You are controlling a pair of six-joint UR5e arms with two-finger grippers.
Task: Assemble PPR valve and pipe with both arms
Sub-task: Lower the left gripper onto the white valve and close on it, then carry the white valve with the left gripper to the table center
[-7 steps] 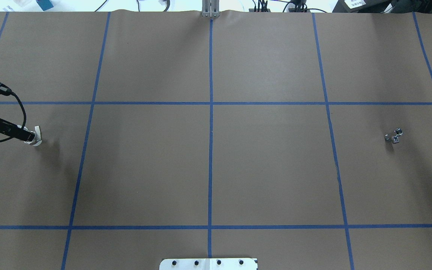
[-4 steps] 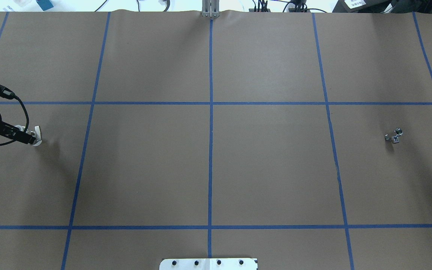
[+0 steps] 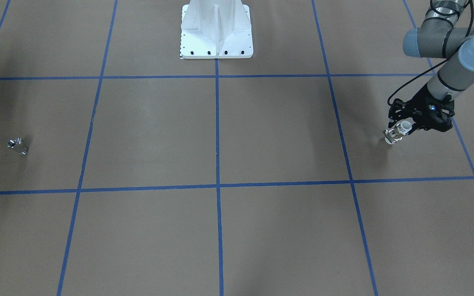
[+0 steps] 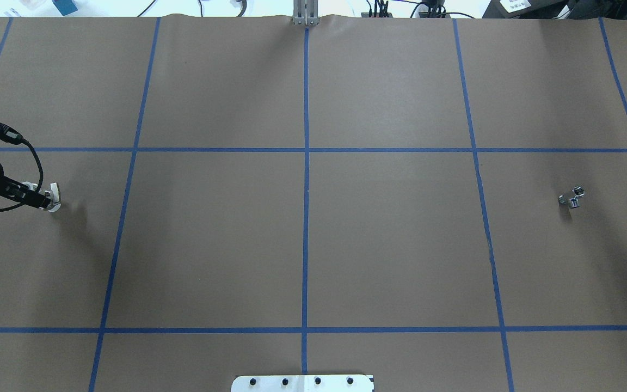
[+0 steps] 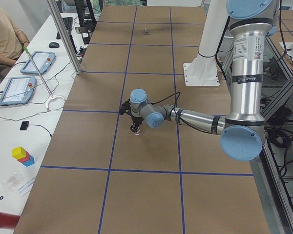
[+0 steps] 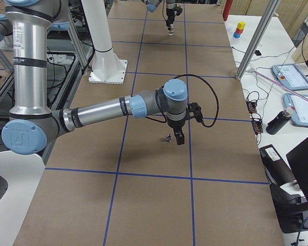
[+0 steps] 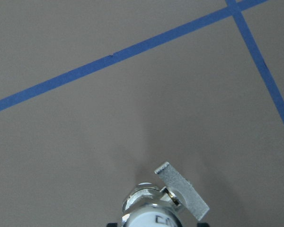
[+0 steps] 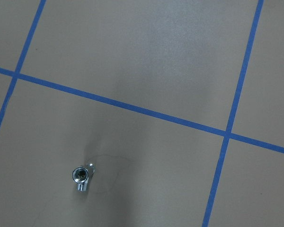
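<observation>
The PPR valve (image 4: 53,198), white with a metal middle and a flat lever, stands at the table's far left, resting on the brown paper. My left gripper (image 4: 45,200) is closing on it. The valve also shows in the front view (image 3: 397,132) and at the bottom of the left wrist view (image 7: 154,210), with its lever (image 7: 182,190) sticking out to the right. The pipe (image 4: 572,198), a small shiny metal fitting, lies alone at the far right and shows in the right wrist view (image 8: 82,176). My right gripper (image 6: 179,138) hangs just beside the pipe (image 6: 168,137); I cannot tell whether it is open.
The white bolted pedestal (image 3: 216,31) stands at the robot's side of the table. Blue tape lines divide the brown paper into squares. An aluminium post (image 4: 305,13) stands at the far edge. A side desk with tablets (image 5: 36,62) lies beyond the table.
The left wrist has come down slightly while the valve stays at the same spot. The pipe has not moved.
</observation>
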